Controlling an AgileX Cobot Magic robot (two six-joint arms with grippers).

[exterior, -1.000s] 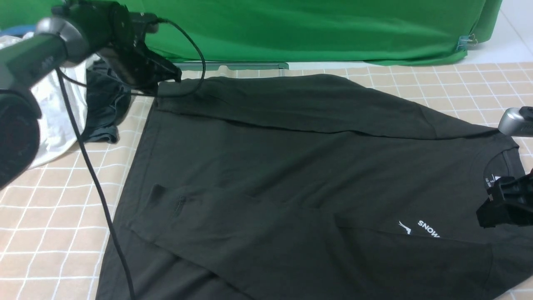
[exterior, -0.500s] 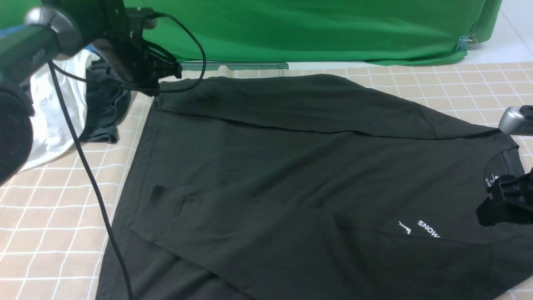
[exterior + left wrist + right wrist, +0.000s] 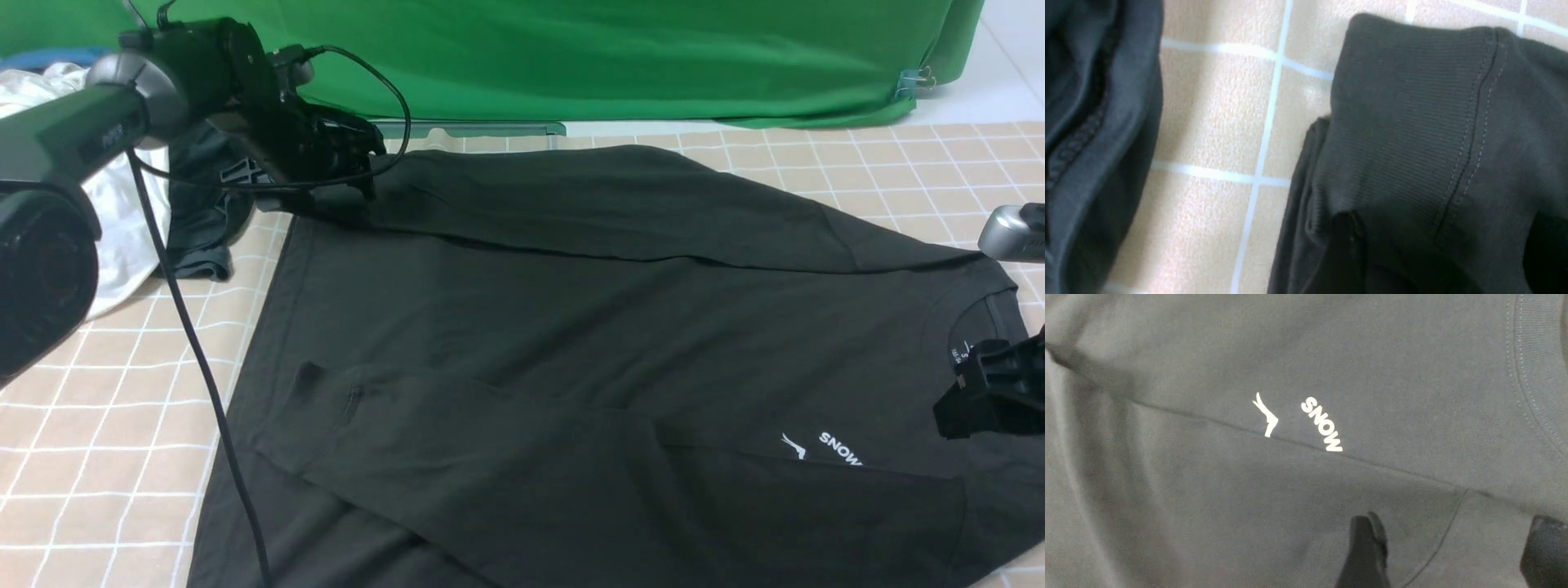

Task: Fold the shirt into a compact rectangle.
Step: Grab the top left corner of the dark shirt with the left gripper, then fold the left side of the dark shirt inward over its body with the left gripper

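Shirt lies spread, long edges folded inward, just before green backdrop. Left gripper has jaws wide over the cuff nearest backdrop. Right gripper is wide, empty, farther from it. Risk: a fingertip snags the cuff, dragging the fold open.

Shirt flat on table; garment heap at its 10 o'clock; left gripper over 11 o'clock corner, right gripper at 3 o'clock.

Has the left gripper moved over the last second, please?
Yes; the left gripper shifted slightly right, farther over the far corner of the black cotton T-shirt.
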